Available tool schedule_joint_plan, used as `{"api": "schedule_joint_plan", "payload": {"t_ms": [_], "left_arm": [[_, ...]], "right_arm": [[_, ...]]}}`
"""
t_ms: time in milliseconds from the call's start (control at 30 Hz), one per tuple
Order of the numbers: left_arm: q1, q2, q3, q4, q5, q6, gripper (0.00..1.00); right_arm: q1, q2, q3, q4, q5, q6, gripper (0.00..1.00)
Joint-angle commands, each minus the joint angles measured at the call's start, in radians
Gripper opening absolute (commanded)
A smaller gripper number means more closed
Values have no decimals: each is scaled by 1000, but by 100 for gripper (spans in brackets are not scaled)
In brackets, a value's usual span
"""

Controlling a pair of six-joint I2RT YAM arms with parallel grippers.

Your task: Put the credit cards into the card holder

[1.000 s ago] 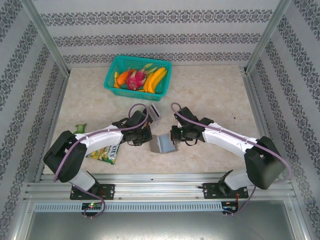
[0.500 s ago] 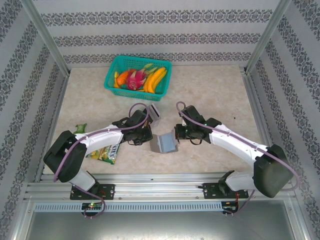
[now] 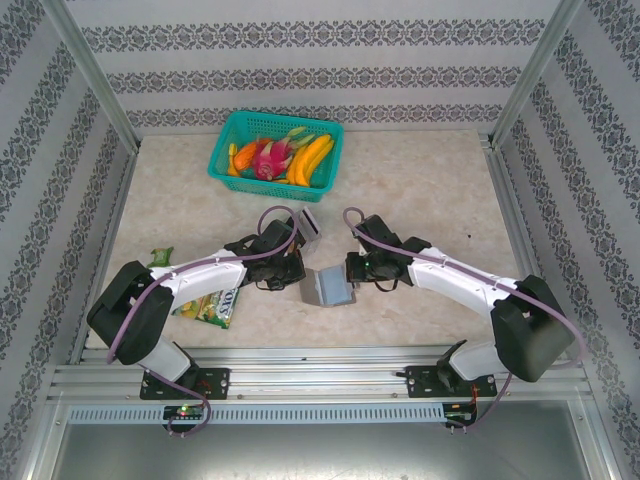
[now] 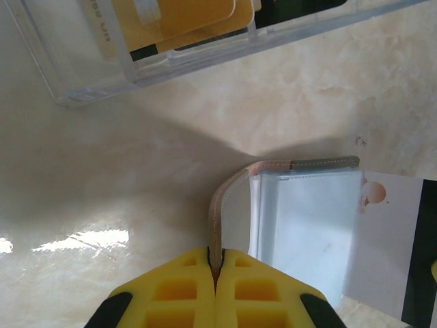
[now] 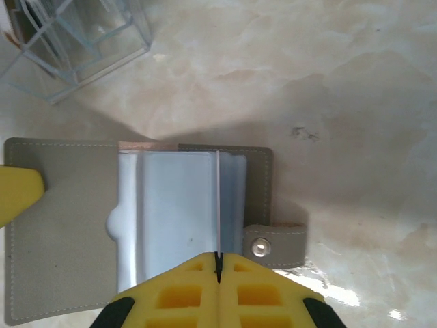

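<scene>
**Overhead:** flat grey folding card holder (image 3: 327, 288) lying open on the pale marbled table (image 3: 430, 190), just on the near side of a small clear plastic open-top box (image 3: 310, 222). Long axis running roughly across, from one arm to the other. Left gripper (image 3: 298, 278) at the holder's left edge, right gripper (image 3: 350, 275) at its right edge, both nearer than the box. Both arms stretched low and inward from their bases, elbows bent, wrists meeting over the holder. Beyond the box, a teal plastic basket (image 3: 225, 172) packed with toy fruit. Well to the box's left and nearer, a green-yellow snack packet (image 3: 212, 305) partly under the left arm.

**Left wrist:** yellow fingers pressed together on the edge of the holder's grey cover, which curls up from the jaws toward the box. Clear sleeves (image 4: 304, 232) spread to the right of that cover. White card with a dark stripe (image 4: 392, 249) jutting from the sleeves' right end. Box across the top, holding stacked tan-orange cards (image 4: 184, 17) with something dark beneath.

**Right wrist:** yellow fingers pinching the white card, seen edge-on as a thin line standing across the sleeves. Holder open flat, long axis left to right, snap tab (image 5: 273, 246) pointing right, away from the box. Box off the holder's upper-left corner, not touching it.
</scene>
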Motion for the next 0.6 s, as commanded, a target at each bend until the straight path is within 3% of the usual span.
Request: {"api": "schedule_joint_plan", "payload": {"t_ms": [0, 567], "left_arm": [[-2, 15, 21, 5, 5, 15, 0], [6, 19, -22, 64, 1, -9, 0]], "right_arm": [[22, 25, 0, 35, -23, 24, 0], [60, 58, 7, 190, -176, 131, 0]]}}
